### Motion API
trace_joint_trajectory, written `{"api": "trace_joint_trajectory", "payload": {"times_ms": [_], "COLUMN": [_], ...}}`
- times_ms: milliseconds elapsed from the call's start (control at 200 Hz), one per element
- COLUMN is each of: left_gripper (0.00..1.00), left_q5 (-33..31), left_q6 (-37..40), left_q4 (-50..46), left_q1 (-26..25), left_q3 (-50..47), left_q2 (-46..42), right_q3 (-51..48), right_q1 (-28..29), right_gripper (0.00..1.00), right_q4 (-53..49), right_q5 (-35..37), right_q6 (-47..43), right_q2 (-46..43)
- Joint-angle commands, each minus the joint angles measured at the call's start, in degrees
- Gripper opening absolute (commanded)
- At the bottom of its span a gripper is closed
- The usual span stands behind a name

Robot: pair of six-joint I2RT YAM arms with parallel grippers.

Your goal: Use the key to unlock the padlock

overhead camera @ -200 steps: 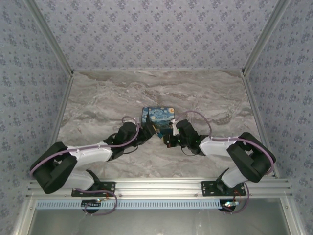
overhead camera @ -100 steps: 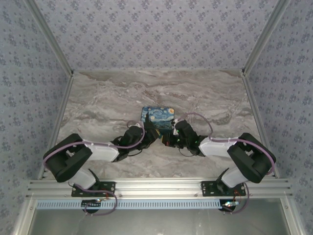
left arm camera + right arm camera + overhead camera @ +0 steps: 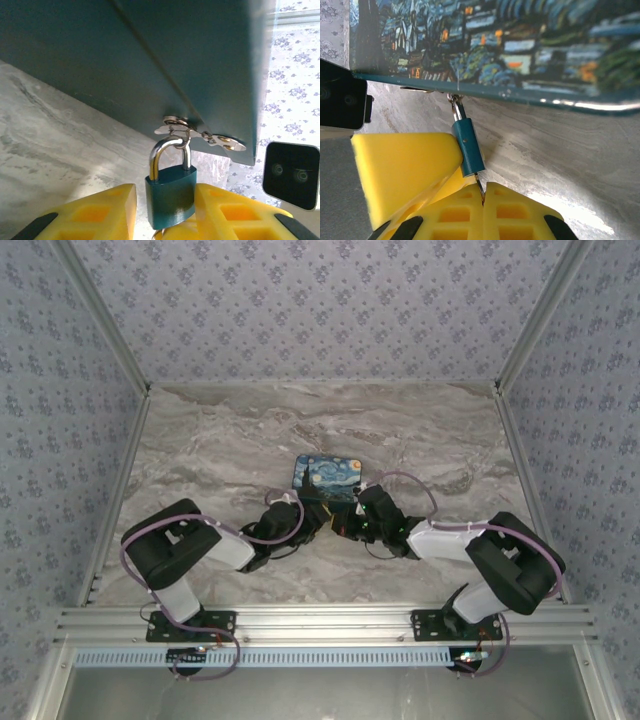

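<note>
The small teal padlock [image 3: 171,194] hangs by its silvery shackle from the hasp [image 3: 200,133] of the swirl-painted tin box [image 3: 328,477]. My left gripper [image 3: 165,196] is open and straddles the padlock body. Its right finger [image 3: 235,210] touches the body, and a narrow gap shows at the left finger [image 3: 100,210]. In the right wrist view the padlock [image 3: 468,147] is seen edge-on below the box [image 3: 510,45]. The thin dark key [image 3: 479,186] sticks into its bottom, and my right gripper [image 3: 483,194] is shut on it. The two grippers [image 3: 318,518] [image 3: 342,526] meet at the box's near edge.
The box lies on the marble table [image 3: 200,450], tilted up at its near edge. Patterned walls enclose the table on three sides. The right wrist's camera housing [image 3: 291,173] is close beside my left fingers. A yellow left finger [image 3: 405,170] presses against the padlock's side.
The left arm has folded its elbow inward and pushed its gripper up to the padlock. The box has shifted slightly back and to the right. The right arm has barely moved.
</note>
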Motion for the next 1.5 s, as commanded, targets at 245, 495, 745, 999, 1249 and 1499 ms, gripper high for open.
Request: {"api": "trace_joint_trajectory", "payload": {"times_ms": [245, 495, 745, 999, 1249, 1499], "left_gripper": [0.37, 0.42, 0.41, 0.3, 0.16, 0.08], "left_q5": [0.21, -0.01, -0.17, -1.16, -1.95, -2.48], "left_q6": [-3.32, -4.67, -6.55, -7.35, -7.18, -6.65], "left_q4": [3.37, 3.42, 4.47, 4.9, 3.7, 2.56], "left_q1": [-1.03, -1.2, -1.25, -1.25, -1.22, -1.22], "left_q3": [1.62, 1.97, 2.49, 2.78, 2.51, 2.6], "left_q2": [1.51, 2.6, 3.36, 3.72, 2.94, 2.01], "right_q3": [-1.21, -0.93, -1.13, -1.29, -1.72, -2.96], "right_q1": [-1.11, -1.6, -1.61, -1.59, -1.76, -2.44], "right_gripper": [0.0, 0.0, 0.0, 0.0, 0.0, 0.27], "right_q4": [4.49, 3.46, 3.02, 2.93, 3.0, 1.65], "right_q5": [0.29, -0.05, 0.07, 0.27, 0.54, 1.61], "right_q6": [5.02, 5.2, 5.36, 5.58, 5.81, 4.33], "right_q2": [-1.89, -2.75, -2.68, -2.66, -2.88, -4.99]}}
